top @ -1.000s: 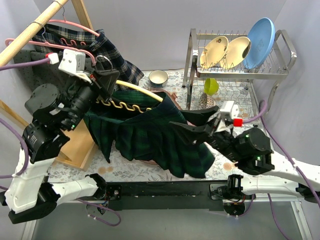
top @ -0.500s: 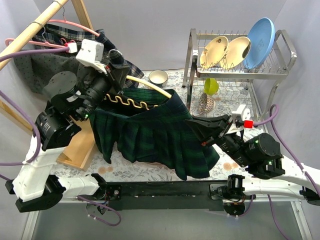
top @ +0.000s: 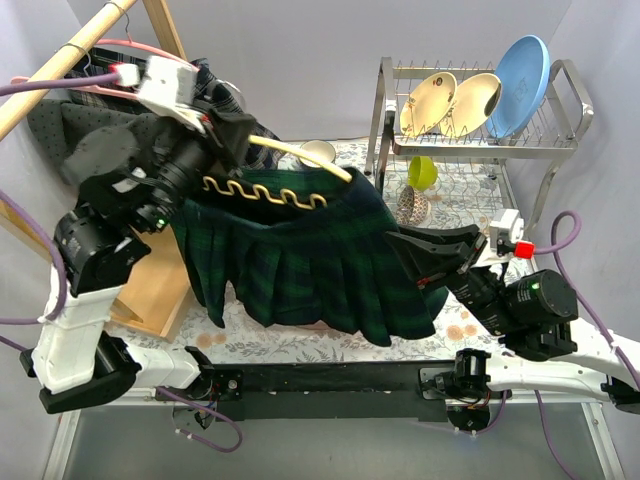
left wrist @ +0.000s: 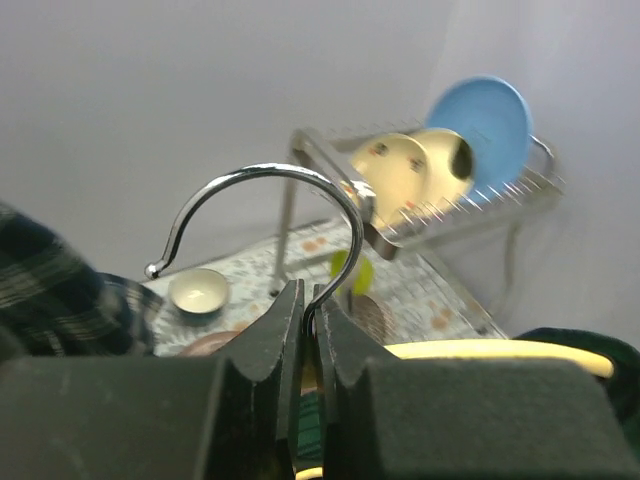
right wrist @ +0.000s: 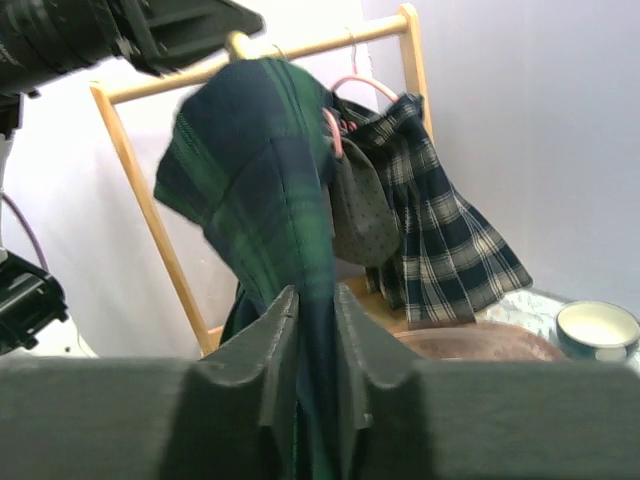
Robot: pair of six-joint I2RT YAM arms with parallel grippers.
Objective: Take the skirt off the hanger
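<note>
A dark green plaid skirt [top: 300, 265] hangs from a cream hanger [top: 300, 155] with a wavy yellow bar, spread across the middle of the top view. My left gripper [top: 235, 130] is shut on the hanger's metal hook [left wrist: 300, 190], holding it up at the upper left. My right gripper [top: 405, 245] is shut on the skirt's right edge; the fabric [right wrist: 270, 190] runs up from between its fingers in the right wrist view. The hanger is tilted, its right end lower.
A wooden clothes rack [top: 60, 60] with pink hangers and a blue-white plaid skirt [right wrist: 450, 240] stands at the left. A dish rack [top: 470, 100] with plates is at the back right. A small bowl [top: 318, 152] and a green cup [top: 422, 172] are on the patterned tabletop.
My left gripper has lifted the hanger up and toward the back. My right gripper has moved right with the skirt edge, so the skirt is stretched wider.
</note>
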